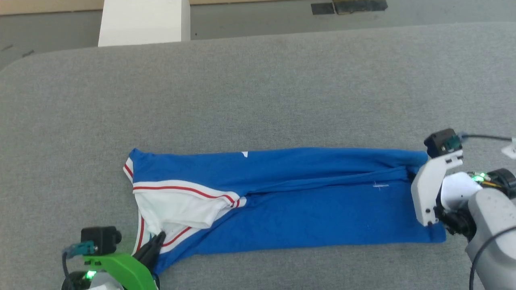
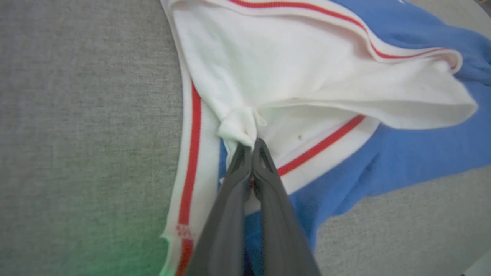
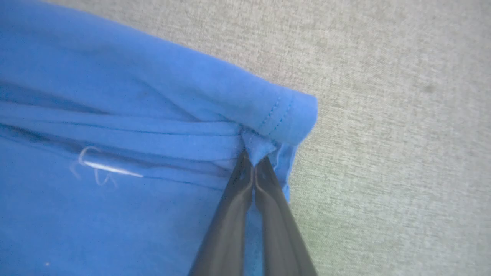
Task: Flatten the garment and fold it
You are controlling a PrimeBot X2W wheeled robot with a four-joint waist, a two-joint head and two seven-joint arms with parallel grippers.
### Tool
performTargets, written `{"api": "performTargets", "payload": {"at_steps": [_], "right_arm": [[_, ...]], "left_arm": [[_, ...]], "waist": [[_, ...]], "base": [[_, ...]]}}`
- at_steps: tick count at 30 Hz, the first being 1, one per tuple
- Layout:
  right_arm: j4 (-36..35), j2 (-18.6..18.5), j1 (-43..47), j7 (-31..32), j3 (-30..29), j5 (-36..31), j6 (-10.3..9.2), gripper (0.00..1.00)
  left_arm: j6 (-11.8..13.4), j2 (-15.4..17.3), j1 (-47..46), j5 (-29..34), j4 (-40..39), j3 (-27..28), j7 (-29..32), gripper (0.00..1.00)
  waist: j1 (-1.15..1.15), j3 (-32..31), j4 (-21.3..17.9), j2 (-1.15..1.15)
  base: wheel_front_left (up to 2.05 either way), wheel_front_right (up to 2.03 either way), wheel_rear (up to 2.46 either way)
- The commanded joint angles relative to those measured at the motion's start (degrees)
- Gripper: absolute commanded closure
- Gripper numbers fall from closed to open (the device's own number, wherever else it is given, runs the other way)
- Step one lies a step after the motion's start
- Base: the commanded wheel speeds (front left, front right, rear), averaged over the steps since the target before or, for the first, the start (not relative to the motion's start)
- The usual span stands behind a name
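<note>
Jaws of left gripper (image 2: 252, 145) and right gripper (image 3: 253, 161) are closed on the garment (image 1: 306, 209); the thin pinches at their tips may slip out if the arms pull hard.

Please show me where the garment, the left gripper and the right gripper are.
garment (image 1: 314, 217), head view, on its blue body.
left gripper (image 2: 253, 145), left wrist view, between its fingertips, pinching white cloth.
right gripper (image 3: 254, 163), right wrist view, between its fingertips, pinching blue hem.

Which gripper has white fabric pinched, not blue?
The left gripper, shut on a bunched white sleeve fold of the bright blue jersey T-shirt. The right gripper pinches plain blue cloth by the stitched hem.
</note>
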Motion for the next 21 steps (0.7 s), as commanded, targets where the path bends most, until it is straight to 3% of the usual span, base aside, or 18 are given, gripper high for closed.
{"api": "performTargets", "payload": {"at_steps": [1, 5, 6, 7, 8, 9, 13, 21], "right_arm": [[0.6, 1.1, 1.4, 3.1, 0.5, 0.0, -0.06, 1.00], [-2.1, 2.1, 2.1, 7.8, -1.4, -0.4, -0.06, 1.00], [-3.1, 2.3, 2.5, 8.0, -2.4, -0.5, -0.06, 0.98], [-3.9, 2.5, 3.0, 8.0, -3.1, -0.7, -0.06, 0.58], [-5.0, 2.8, 3.8, 7.7, -4.0, -0.9, -0.06, 0.26], [-5.9, 3.0, 4.5, 7.4, -4.9, -1.0, -0.06, 0.00], [-11.2, 4.4, 8.8, 3.8, -9.3, -1.3, -0.06, 0.00], [-21.0, 9.4, 17.9, -8.9, -18.2, -2.9, -0.06, 0.00]], "left_arm": [[-0.3, -0.2, -0.7, 0.5, 1.4, -1.1, 1.3, 1.00], [-0.6, -0.7, -1.9, 0.3, 2.3, -1.7, 2.0, 1.00], [-0.5, -1.0, -2.1, 0.1, 2.4, -1.6, 2.0, 0.82], [-0.4, -1.3, -2.2, -0.1, 2.3, -1.4, 1.7, 0.45], [-0.3, -1.7, -2.3, -0.3, 2.2, -1.1, 1.2, 0.00], [-0.2, -1.9, -2.3, -0.3, 2.0, -0.9, 0.6, 0.00], [0.6, -2.8, -2.5, 0.3, 1.4, 0.8, -3.7, 0.00], [2.0, -5.4, -5.1, 6.6, 1.8, 3.2, -17.9, 0.00]], "waist": [[0.01, 0.8, 0.0, 0.35], [0.01, 0.9, 0.0, 0.35], [0.01, 0.7, 0.0, 0.35], [0.01, 0.4, 0.1, 0.35], [0.01, -0.1, 0.2, 0.35], [0.01, -0.5, 0.3, 0.35], [0.01, -2.6, 0.9, 0.35], [0.01, -6.2, 2.4, 0.35]], "base": [[0.00, 0.00, 0.00], [0.00, 0.00, 0.00], [0.00, 0.00, 0.00], [0.00, 0.00, 0.00], [0.00, 0.00, 0.00], [0.00, 0.00, 0.00], [0.00, 0.00, 0.00], [0.00, 0.00, 0.00]]}}
